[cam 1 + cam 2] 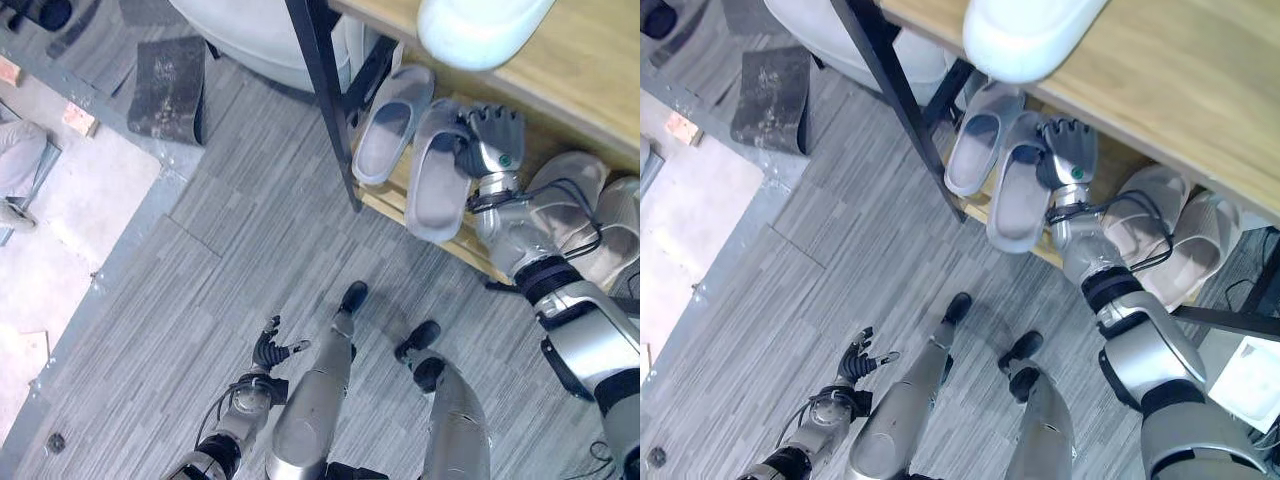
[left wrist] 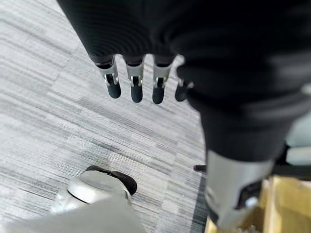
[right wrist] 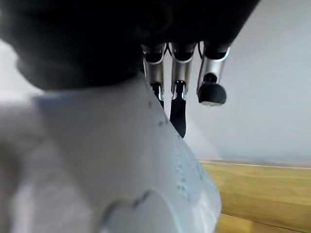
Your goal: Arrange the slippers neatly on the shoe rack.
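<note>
Left hand point(image 1: 272, 350) idle low near floor, fingers relaxed. Right hand point(image 1: 487, 140) grips grey slipper point(image 1: 440, 170) on shoe rack point(image 1: 400, 205), beside mate point(image 1: 390, 125). Second pair point(image 1: 590, 215) shelved right. Release remains.

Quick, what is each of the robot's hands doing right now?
Left hand: open, holding nothing, low over the floor.
Right hand: shut on a grey slipper at the shoe rack.

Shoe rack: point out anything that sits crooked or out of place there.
One grey slipper on the lower shelf lies askew: its heel hangs past the shelf's front edge, angled against its neighbour. The right hand is on its toe end. The beige pair farther right also overhangs, but lies parallel.
</note>
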